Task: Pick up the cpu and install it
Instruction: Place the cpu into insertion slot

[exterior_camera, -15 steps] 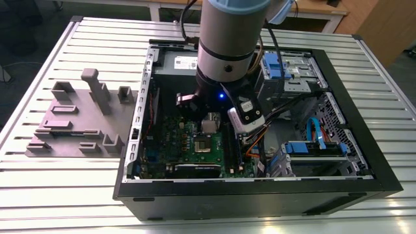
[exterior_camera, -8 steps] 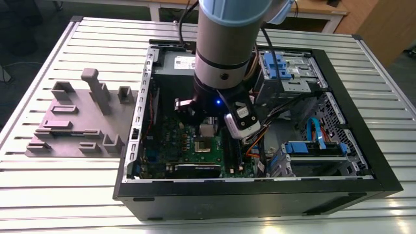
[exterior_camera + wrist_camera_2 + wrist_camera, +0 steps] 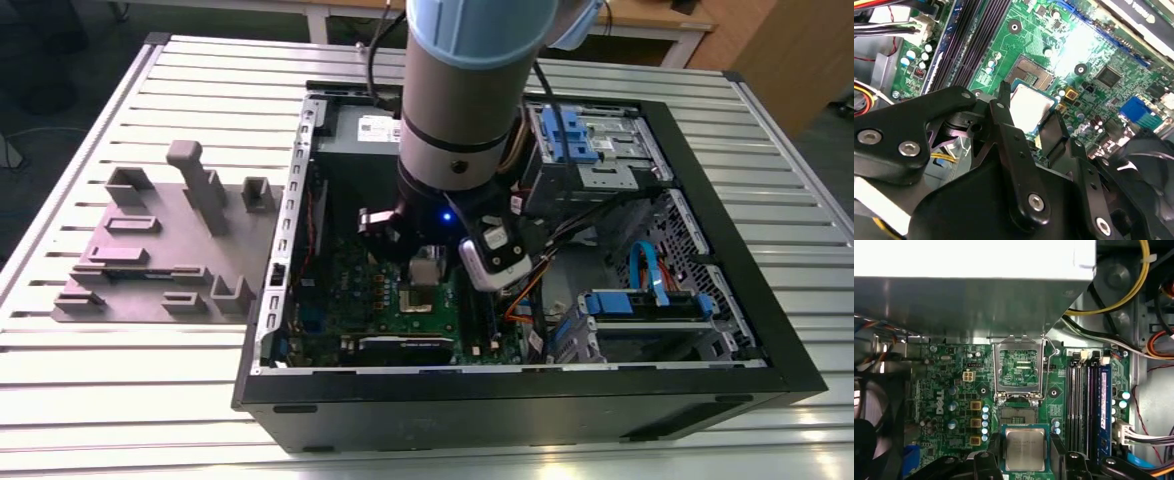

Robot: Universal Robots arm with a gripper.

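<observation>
Clenching the cpu point(image 3: 1025, 452) by two opposite edges, the pincer point(image 3: 1025, 444) hangs mid-frame in the exterior view; open socket point(image 3: 1013, 415) just beside.

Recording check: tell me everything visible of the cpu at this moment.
The cpu is a flat square chip with a dull silver metal top and a thin greenish rim. The gripper clamps it by two opposite edges, metal face toward both wrist cameras. It hangs over the motherboard, beside the open socket, not yet seated.
</observation>
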